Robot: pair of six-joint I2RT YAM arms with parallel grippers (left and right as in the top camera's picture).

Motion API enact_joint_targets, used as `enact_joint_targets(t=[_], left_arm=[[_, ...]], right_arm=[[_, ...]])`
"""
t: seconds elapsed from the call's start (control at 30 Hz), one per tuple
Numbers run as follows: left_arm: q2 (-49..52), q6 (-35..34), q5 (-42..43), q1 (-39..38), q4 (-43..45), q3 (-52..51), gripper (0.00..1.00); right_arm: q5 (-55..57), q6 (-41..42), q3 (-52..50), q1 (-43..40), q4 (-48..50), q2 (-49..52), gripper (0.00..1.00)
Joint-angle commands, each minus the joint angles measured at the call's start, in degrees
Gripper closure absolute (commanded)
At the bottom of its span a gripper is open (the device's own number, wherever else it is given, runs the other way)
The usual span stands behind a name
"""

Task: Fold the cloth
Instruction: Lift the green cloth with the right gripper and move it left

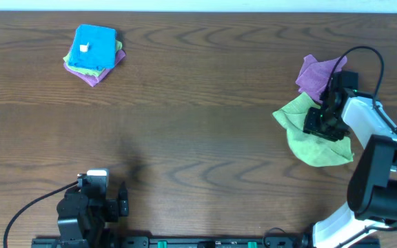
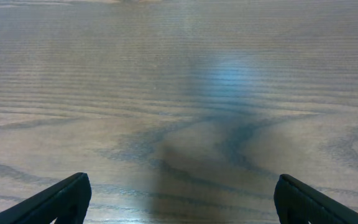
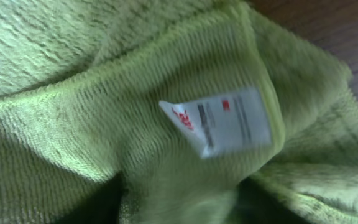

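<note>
finding the cloth [image 1: 316, 147] lying crumpled on the right side of the table [image 1: 198, 117], just beside a purple cloth [image 1: 314, 74]. resting the right pincer [image 1: 322, 124] on its folds with fingers hidden, so not telling whether closed or gripping. holding the left pincer [image 2: 182, 190] wide apart and empty over bare wood. judging it light, limp and grippy, sagging wherever unsupported; aiming for the bunched middle near the white tag [image 3: 219, 121], not a hemmed corner.

Dark wood-grain bench [image 1: 198, 131]: crumpled lime-green microfibre cloth [image 1: 314, 151] at 3 o'clock, rumpled purple cloth [image 1: 314, 76] just beside it at 2, blue-topped folded cloth stack [image 1: 94, 49] at 10.
</note>
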Motion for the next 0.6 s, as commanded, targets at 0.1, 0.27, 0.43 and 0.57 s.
enact_joint_targets(t=[0.1, 0.27, 0.43, 0.57], left_arm=[[-0.4, -0.7, -0.2, -0.3, -0.5, 0.0, 0.05], [-0.4, -0.7, -0.2, -0.3, -0.5, 0.0, 0.05], [-0.4, -0.7, -0.2, -0.3, -0.5, 0.0, 0.05], [-0.4, -0.7, -0.2, -0.3, -0.5, 0.0, 0.05]], right_arm=[[-2.5, -1.9, 1.0, 2.8, 1.8, -6.9, 0.99], [-9.2, -5.3, 1.0, 11.3, 1.9, -15.6, 0.99], [-10.4, -5.2, 1.0, 25.1, 1.2, -18.1, 0.99], [-10.3, -5.2, 1.1, 34.7, 3.1, -18.1, 0.99]])
